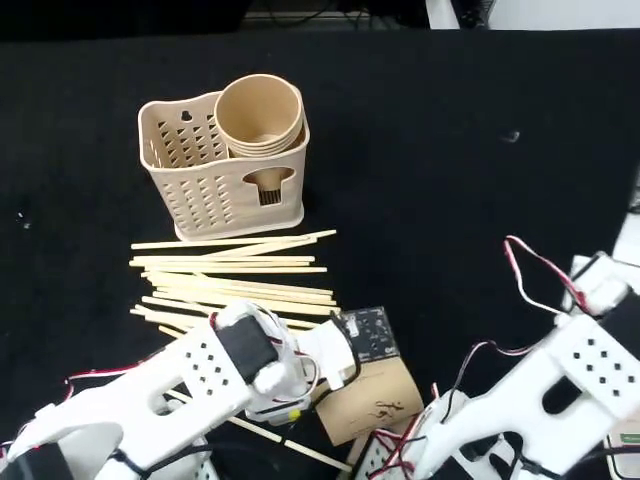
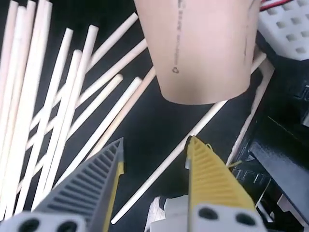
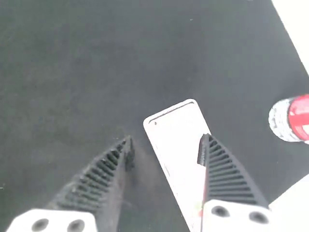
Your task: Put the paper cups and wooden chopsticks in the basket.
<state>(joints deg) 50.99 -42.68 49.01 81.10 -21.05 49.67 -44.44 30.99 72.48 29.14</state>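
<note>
Beige perforated basket (image 1: 215,195) stands upright at the far left of the black table (image 1: 450,170). A stack of paper cups (image 1: 258,115) is nested mouth-up in its right end as the high view shows it. Loose wooden chopsticks (image 1: 230,280) lie on the table just in front of it, mostly parallel to its front wall. One more paper cup (image 1: 372,398) lies on its side near the front edge, just beside the left arm (image 1: 200,375). Markings: there's dark print on that cup's wall, and the left wrist view shows a small triangle symbol (image 2: 175,69) under a line of tiny text, too small to read. Over the chopsticks, the left gripper (image 2: 154,145) has its jaws apart with nothing between them, and the cup's narrow end is just ahead of the tips. Over bare cloth, the right gripper (image 3: 166,142) is likewise spread and empty, with a smartphone beneath it. A red-and-white round thing (image 3: 292,118) is cut off by the frame, can't ID it. Open room is the table's right half, between the basket and the right arm (image 1: 560,370). Near ends of several chopsticks are hidden under the left arm.
</note>
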